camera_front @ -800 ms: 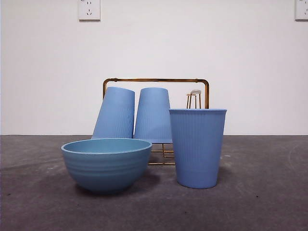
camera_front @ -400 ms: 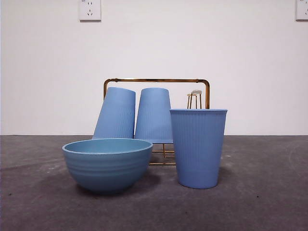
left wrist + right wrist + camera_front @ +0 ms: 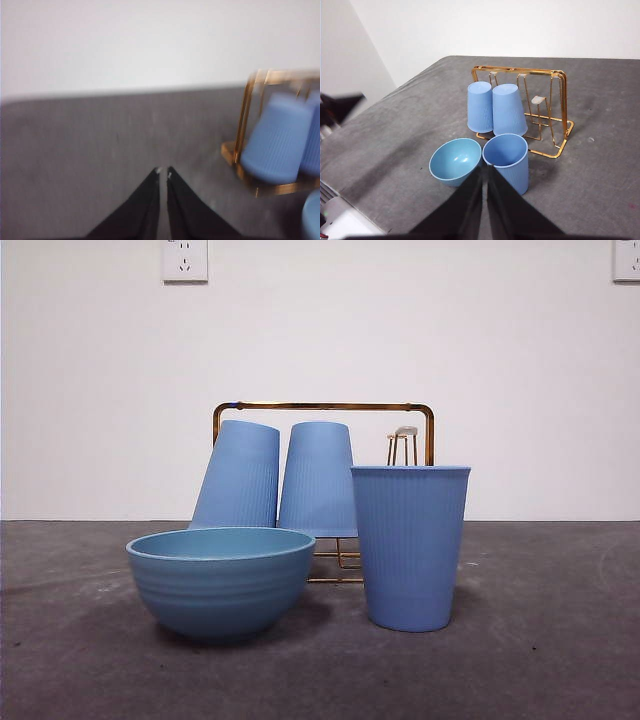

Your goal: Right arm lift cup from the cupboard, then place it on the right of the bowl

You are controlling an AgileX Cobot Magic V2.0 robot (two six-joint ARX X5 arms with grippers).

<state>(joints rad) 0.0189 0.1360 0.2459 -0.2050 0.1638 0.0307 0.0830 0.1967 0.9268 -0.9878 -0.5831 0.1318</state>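
The cup (image 3: 410, 545) stood upright just right of the bowl (image 3: 221, 580); the right gripper (image 3: 484, 169) and left gripper (image 3: 163, 172) had their jaws closed, holding nothing.

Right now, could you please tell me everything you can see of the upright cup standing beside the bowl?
The upright cup is a tall periwinkle-blue tumbler, tapered towards its base, with fine vertical ribs, a smooth rim and no handle; it looks like matte plastic. It stands mouth up and empty on the grey table, just right of the teal bowl, seemingly apart from it, in front of the gold wire rack. No claw touches it.
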